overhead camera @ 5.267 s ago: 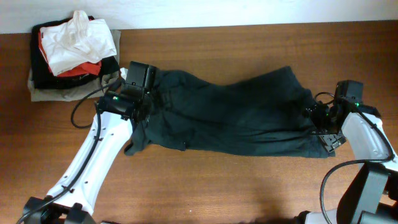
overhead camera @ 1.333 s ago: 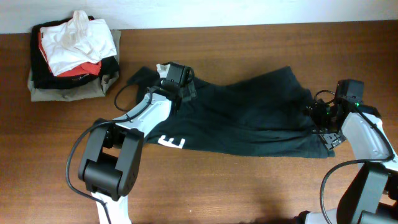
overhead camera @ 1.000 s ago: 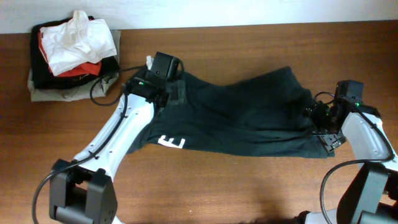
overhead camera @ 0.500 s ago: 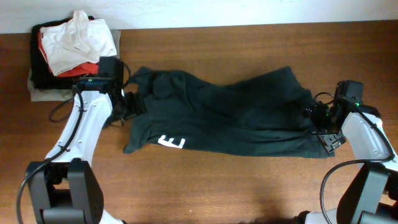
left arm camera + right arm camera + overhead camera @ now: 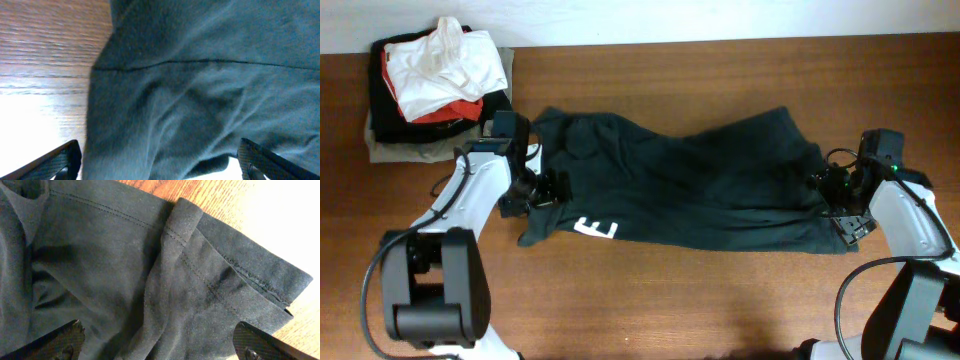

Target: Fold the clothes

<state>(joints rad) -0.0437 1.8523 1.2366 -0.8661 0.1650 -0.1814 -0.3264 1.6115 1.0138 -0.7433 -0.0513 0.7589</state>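
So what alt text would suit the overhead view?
A dark garment lies spread across a wooden table, with the left gripper at one end and the right gripper at the other. A pile of clothes sits in the top-left corner.

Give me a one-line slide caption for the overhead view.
Left gripper and right gripper at opposite ends of a dark shirt spread on the table, beside stacked clothes.

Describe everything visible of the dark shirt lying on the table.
The dark shirt is soft greenish-black knit with stitched hems and a white letter print near its lower left edge. It lies crumpled and spread lengthwise across the wooden table, unfolded. The open left hand sits at its left end, the open right hand at its right.
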